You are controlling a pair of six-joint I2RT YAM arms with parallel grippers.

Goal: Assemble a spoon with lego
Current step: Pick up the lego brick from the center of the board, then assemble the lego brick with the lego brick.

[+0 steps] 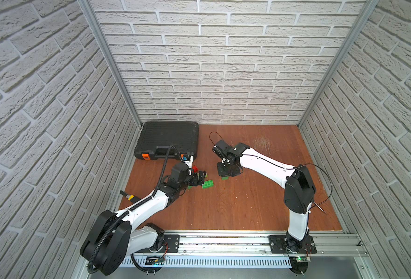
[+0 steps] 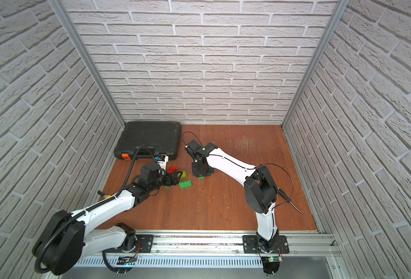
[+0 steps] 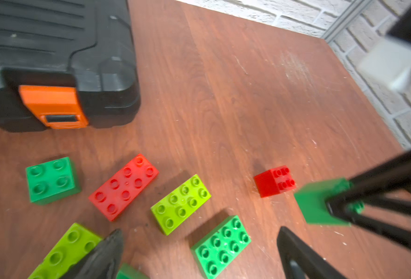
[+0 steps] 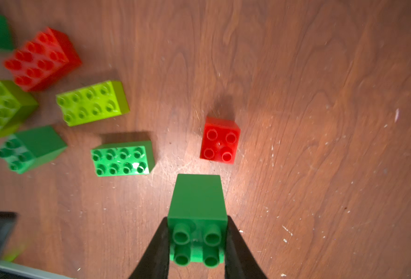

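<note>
green square brick (image 4: pixel 197 200) pinched between right gripper (image 4: pixel 197 227) fingers, studs toward palm, body extending past fingertips; left gripper (image 3: pixel 199 232) fingers spread wide.

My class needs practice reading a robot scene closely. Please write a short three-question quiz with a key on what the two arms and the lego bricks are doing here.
1. True or false: the jaws of the left gripper are clamped on a red brick.
2. The jaws of the right gripper are shut on: A a lime oblong brick; B a green square brick; C nothing at all.
3. What colour is the loose square brick lying nearest the held one?
Key: 1 false, they stand open and empty; 2 B; 3 red.
</note>
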